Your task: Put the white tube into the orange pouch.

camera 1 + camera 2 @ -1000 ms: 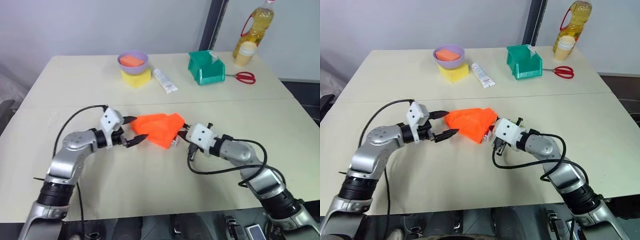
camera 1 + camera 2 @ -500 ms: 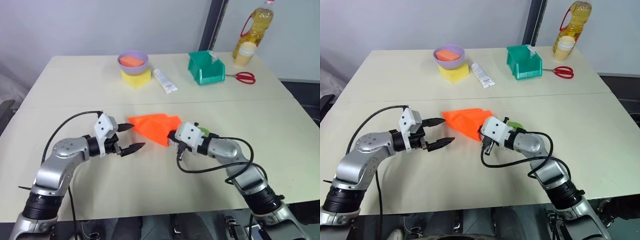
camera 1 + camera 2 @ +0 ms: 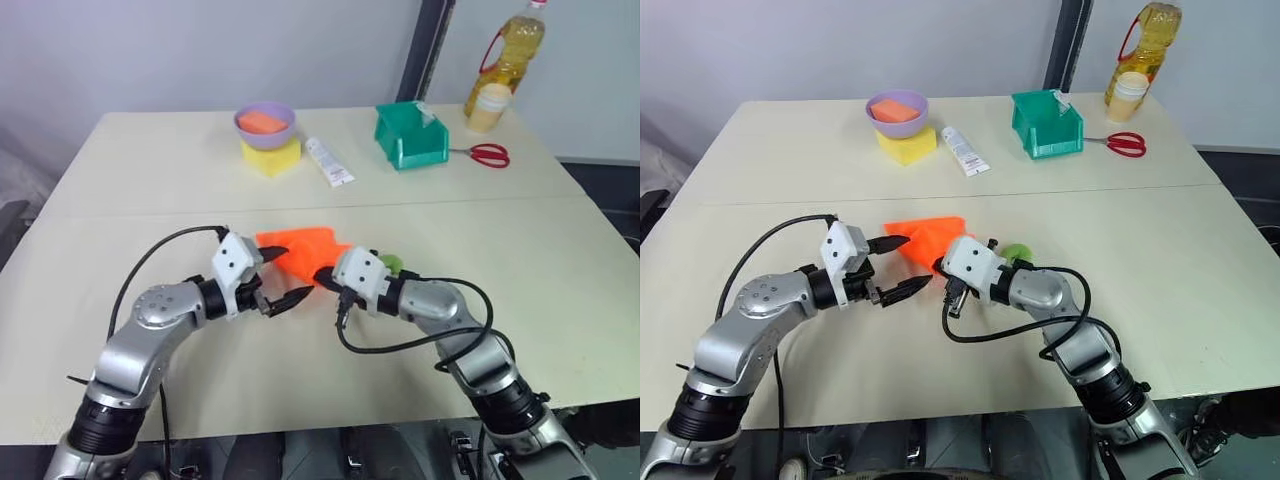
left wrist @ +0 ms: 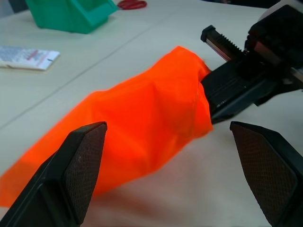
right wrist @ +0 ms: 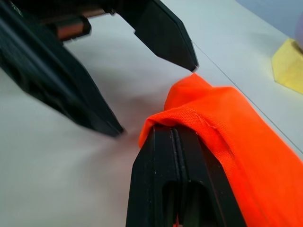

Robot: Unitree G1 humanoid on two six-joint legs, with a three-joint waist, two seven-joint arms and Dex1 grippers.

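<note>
Mid-table, right fingers clamp orange pouch edge, hiding opening; left fingers spread

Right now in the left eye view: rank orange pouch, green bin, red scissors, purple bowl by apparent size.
1. orange pouch, though it sits nearer the camera and is partly hidden
2. green bin
3. purple bowl
4. red scissors, close to the bin

Bright, even light, soft shadows; both wrist views blur close up.
</note>
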